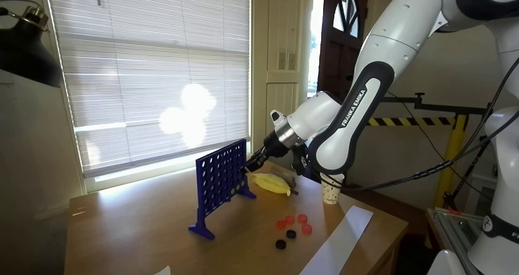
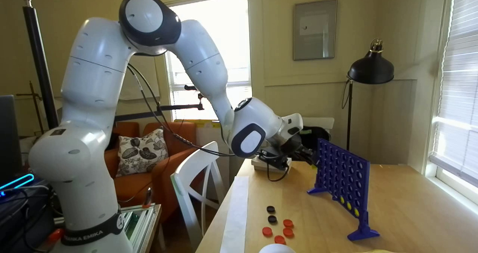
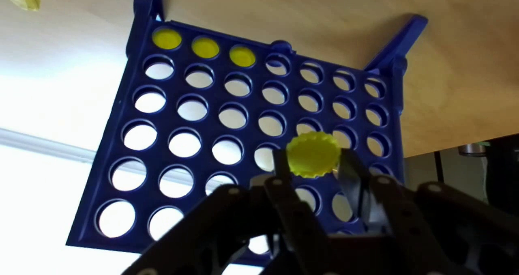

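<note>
1. Yellow disc (image 3: pixel 313 154) is in my gripper (image 3: pixel 314 161), its rim pinched between the two fingers (image 3: pixel 350 169) and its flat face showing to me in the wrist view. I hold it in front of the blue rack (image 3: pixel 254 105), on the side toward the arm's base (image 1: pixel 492 250); in both exterior views I cannot make it out clearly.
2. Standing upright on the wooden table (image 1: pixel 134 234), the blue rack carries three more yellow discs (image 3: pixel 205 47), which I count side by side in its bottom row, starting at one end.
3. Right of the rack in an exterior view, near that same end, I see a yellow banana-shaped thing (image 1: pixel 271 183) lying down.
4. Out in front of the rack, I have two black discs (image 1: pixel 291 234) lying flat.
5. Just beside those, also in front of the rack, I count four red discs (image 1: pixel 302 218).
6. Farther right and well apart from the rack stands an upright speckled cup (image 1: pixel 330 192).
7. I see a white strip (image 1: pixel 340 238) lying flat beyond the loose discs, farther from the rack than they are.
</note>
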Motion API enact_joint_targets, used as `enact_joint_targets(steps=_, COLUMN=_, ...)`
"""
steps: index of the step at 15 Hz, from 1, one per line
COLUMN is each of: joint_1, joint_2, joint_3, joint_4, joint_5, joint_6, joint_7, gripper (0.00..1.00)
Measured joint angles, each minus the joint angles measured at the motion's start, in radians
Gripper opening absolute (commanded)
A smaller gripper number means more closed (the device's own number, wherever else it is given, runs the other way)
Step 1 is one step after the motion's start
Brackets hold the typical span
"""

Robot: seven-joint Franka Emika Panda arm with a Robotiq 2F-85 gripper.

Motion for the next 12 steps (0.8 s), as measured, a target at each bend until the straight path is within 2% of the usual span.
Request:
enact_joint_targets(steps=5, joint_1=0.031, joint_2=-0.030, joint_3=-0.045, joint_4=-0.001, joint_5=0.017, joint_6=0.024, joint_7=-0.009, gripper=0.11)
enact_joint_targets(steps=12, joint_1=0.042, joint_2=-0.042, joint_3=-0.059, joint_4=0.001, joint_5=0.017, joint_6=0.068, joint_7=-0.015, gripper=0.11)
